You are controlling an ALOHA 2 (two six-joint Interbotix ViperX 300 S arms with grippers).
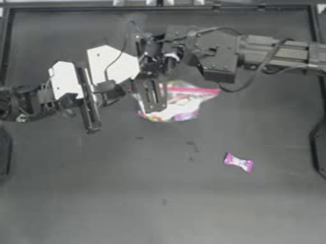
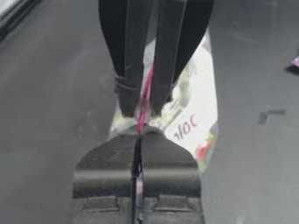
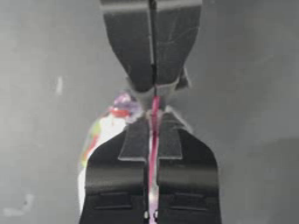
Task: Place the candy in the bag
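Robotics lab bench, dark framed table [image 1: 96, 190], two teleoperated arms with trailing cables, work surface with a bag and a candy

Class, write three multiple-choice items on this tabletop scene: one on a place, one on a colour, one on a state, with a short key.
1. Where does the small bow-shaped wrapped candy lie?
A. inside the bag
B. on the dark table, apart from the bag
C. in an end effector

2. What colour is the strip along the mouth of the clear plastic zip bag?
A. pink
B. green
C. blue

3. How do the left end effector and right end effector stand?
A. both open
B. one open
C. both shut on the bag's mouth

Key: B, the top view shows it alone on the table; A, the strip shows pink; C, both wrist views show jaws pinching the strip.
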